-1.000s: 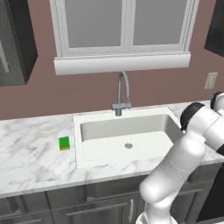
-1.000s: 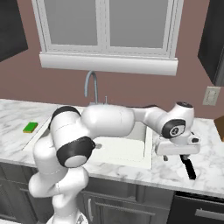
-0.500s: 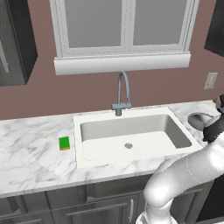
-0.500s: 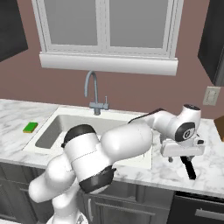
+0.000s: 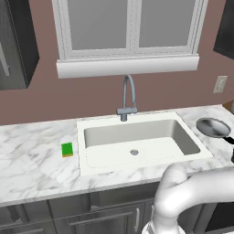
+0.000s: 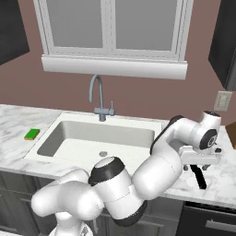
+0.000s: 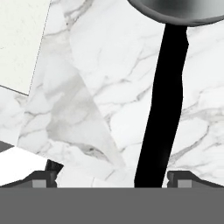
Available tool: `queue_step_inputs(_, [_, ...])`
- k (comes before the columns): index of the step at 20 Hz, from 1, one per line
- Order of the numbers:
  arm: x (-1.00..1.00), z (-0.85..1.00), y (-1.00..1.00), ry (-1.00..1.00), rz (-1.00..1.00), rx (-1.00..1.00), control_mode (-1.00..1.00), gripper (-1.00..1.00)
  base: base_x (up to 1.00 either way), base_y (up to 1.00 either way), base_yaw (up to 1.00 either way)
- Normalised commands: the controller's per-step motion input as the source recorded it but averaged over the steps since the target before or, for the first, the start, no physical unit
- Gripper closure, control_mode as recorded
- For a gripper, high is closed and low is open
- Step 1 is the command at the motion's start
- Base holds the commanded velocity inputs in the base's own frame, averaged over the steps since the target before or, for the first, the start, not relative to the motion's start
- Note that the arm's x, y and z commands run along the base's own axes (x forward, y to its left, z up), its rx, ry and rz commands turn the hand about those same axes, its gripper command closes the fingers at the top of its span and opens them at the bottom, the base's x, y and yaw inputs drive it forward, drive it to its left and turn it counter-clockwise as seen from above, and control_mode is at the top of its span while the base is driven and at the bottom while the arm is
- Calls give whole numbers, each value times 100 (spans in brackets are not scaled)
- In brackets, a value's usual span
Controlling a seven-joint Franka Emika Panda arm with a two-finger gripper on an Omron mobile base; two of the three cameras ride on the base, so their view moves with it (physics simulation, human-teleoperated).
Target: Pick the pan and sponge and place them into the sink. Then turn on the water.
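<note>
The pan (image 5: 213,127) is a shiny round metal pan on the counter right of the sink (image 5: 137,122). In the hand view its rim (image 7: 175,11) sits at the top and its black handle (image 7: 164,109) runs down between my fingertips (image 7: 181,176), closer to the right one. My gripper (image 7: 116,175) is open and hovers just above the handle without touching it. From the right base view, the hand (image 6: 199,162) hides the pan bowl; the handle (image 6: 200,177) sticks out below it. The green sponge (image 5: 67,149) lies on the counter left of the sink (image 6: 69,120).
A grey gooseneck faucet (image 5: 128,98) stands behind the basin, under a window sill. A wall outlet (image 6: 223,101) is at the back right. My own arm (image 6: 156,161) arcs over the sink's right rim. The counter's front edge runs close below the handle.
The arm has swung further right across the sink's right rim, carrying the hand slightly right over the pan handle. The jaws stayed open. Pan and sponge have not moved.
</note>
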Motion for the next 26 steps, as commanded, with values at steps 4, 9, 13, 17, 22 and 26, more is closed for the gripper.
queue_step_inputs(4, [0, -24, -1, -2, 0, 0, -100, -100, 0, 0, 0])
queue_step_inputs(9, [0, -21, -2, -3, 0, 0, -100, -100, 0, 0, 0])
queue_step_inputs(13, [0, -18, -2, -6, 0, 0, -100, -100, 0, 0, 0])
queue_step_inputs(17, [0, -20, 0, -11, 0, -2, -100, -100, 0, 0, 0])
queue_step_inputs(22, [2, -20, -2, -6, 0, -2, -100, -100, 0, 0, 0])
queue_step_inputs(26, [10, -18, -7, -2, 0, -1, -100, -100, 0, 0, 0])
